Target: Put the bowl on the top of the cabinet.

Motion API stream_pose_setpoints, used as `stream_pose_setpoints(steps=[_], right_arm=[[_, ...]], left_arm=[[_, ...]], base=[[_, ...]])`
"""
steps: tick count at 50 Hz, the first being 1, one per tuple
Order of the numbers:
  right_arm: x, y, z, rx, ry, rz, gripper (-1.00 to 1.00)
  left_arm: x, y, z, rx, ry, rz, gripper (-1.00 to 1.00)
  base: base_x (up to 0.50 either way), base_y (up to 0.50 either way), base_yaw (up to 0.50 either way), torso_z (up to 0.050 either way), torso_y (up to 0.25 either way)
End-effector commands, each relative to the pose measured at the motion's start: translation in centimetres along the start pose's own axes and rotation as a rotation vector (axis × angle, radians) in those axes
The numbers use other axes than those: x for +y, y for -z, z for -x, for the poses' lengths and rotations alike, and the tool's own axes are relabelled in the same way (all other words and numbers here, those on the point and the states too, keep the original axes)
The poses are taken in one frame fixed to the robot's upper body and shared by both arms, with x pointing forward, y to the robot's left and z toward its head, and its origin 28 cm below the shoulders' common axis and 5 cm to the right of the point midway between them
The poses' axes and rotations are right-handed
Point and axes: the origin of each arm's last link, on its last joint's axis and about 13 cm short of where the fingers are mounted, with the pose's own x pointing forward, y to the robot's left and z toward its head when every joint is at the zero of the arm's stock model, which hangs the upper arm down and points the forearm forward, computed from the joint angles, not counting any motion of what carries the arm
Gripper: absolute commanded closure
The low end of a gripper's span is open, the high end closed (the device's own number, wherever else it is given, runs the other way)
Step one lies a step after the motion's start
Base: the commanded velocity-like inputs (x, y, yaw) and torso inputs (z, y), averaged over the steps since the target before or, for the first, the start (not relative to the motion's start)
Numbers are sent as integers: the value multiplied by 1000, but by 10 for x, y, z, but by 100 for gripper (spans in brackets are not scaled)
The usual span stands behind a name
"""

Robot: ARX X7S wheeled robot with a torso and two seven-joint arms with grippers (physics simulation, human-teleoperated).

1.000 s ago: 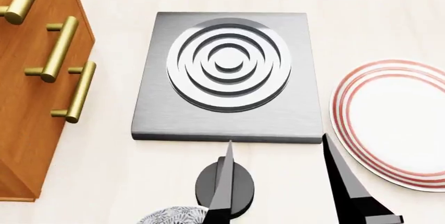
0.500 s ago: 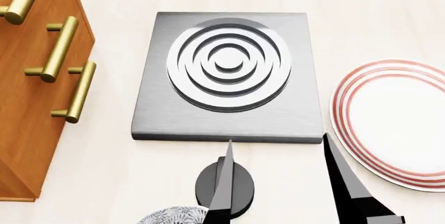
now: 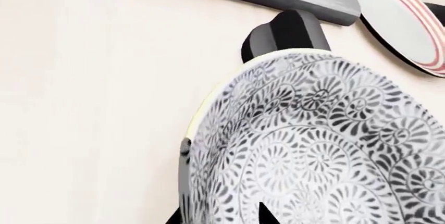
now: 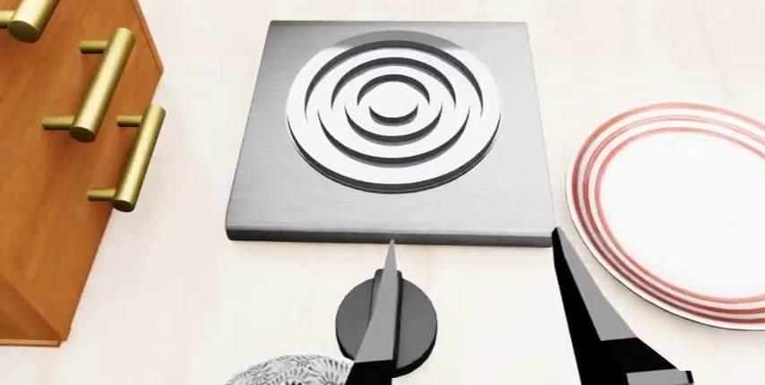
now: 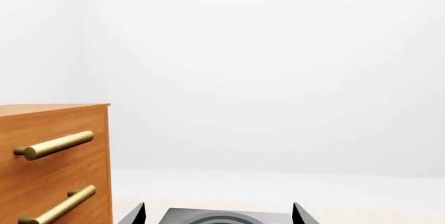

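Observation:
The bowl (image 3: 313,146), white with a dense grey leaf pattern, fills the left wrist view. My left gripper (image 3: 219,216) is shut on its rim, one dark fingertip outside the wall and one inside. In the head view only a sliver of the bowl (image 4: 290,372) shows at the bottom edge, and the left gripper is out of sight there. The orange-brown cabinet (image 4: 54,179) with brass bar handles stands at the far left, and its top (image 5: 49,109) shows in the right wrist view. My right gripper (image 4: 472,246) hangs open and empty over the table's near side, pointing at the grey slab.
A square grey slab (image 4: 389,130) with raised concentric rings lies in the middle. A white plate (image 4: 669,210) with red rings sits at the right. A black round object (image 4: 413,318) stands just behind the bowl, between the bowl and the slab.
The bowl has slipped slightly lower and leftward in the head view. The right gripper's fingers have crept a touch forward. Nothing else has moved.

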Motion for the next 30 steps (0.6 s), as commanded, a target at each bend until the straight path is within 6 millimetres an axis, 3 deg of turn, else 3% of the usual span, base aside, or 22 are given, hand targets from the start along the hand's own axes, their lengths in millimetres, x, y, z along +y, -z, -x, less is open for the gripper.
stream_pose_setpoints(steps=[1, 30], right_arm=[[-1, 1, -2, -12, 2, 19, -100], [0, 1, -3, -14, -4, 13, -100]], left_arm=[[0, 0, -1, -3, 28, 19, 100], [-8, -13, 11, -30, 50, 45, 100]], base=[[0, 0, 0, 0, 0], [0, 0, 0, 0, 0]])
